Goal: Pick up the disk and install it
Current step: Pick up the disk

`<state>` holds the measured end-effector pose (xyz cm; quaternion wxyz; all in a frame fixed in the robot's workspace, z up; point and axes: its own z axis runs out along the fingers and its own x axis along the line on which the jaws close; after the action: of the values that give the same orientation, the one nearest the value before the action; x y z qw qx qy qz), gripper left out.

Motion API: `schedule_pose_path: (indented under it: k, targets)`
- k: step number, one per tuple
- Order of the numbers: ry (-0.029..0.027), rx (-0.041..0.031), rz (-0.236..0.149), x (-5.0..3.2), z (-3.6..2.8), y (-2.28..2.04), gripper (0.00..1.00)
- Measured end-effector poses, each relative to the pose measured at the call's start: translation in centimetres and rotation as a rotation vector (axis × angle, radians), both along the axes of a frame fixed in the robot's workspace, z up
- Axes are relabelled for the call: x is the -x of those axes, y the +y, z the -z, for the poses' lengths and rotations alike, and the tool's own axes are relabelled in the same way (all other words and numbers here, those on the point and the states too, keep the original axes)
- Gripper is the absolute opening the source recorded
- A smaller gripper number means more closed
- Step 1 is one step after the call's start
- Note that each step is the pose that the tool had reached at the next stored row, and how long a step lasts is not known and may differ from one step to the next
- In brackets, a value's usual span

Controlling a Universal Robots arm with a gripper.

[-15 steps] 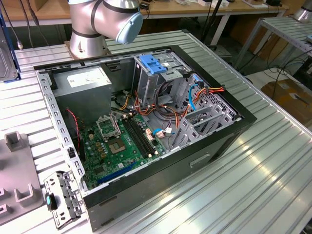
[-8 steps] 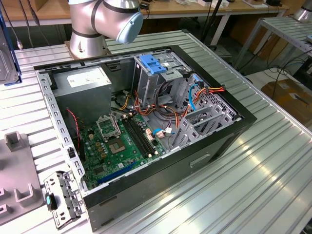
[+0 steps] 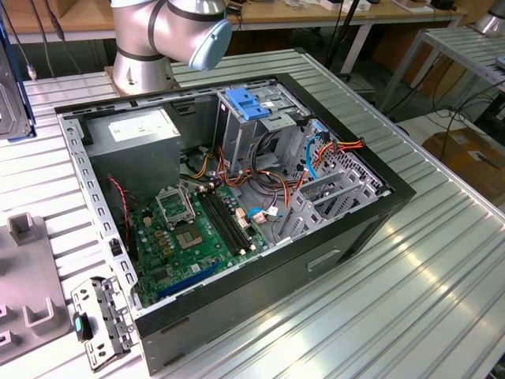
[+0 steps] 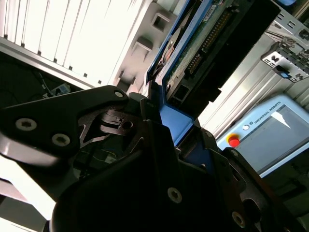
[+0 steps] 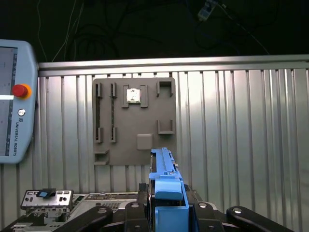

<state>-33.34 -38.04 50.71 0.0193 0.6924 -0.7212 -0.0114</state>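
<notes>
The disk (image 5: 165, 181) stands on edge between my gripper's (image 5: 166, 209) fingers, its blue plastic rail facing the camera in the first wrist view. In the second wrist view the gripper (image 4: 170, 126) is shut on the same disk (image 4: 203, 41), whose green circuit board and blue frame reach away from the dark fingers. A slice of the disk (image 3: 14, 87), grey metal with a blue edge, shows at the exterior view's left border, well left of the open computer case (image 3: 347, 237). The metal drive cage (image 3: 260, 126) with its blue latch stands at the case's far side.
Below the gripper lie a grey fixture plate (image 5: 135, 121) and a small metal bracket (image 5: 46, 199) on the ribbed aluminium table (image 5: 241, 135). A teach pendant (image 5: 14, 101) rests beside the plate. The case holds a grey power-supply box (image 3: 134, 130), a motherboard (image 3: 197, 229) and loose cables.
</notes>
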Motion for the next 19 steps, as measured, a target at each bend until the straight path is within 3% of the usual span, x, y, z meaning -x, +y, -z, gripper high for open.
schedule_pose_path:
  k: [19]
  targets:
    - [0.0001, 0.0001, 0.0, -1.14, 0.0, -0.15, 0.37]
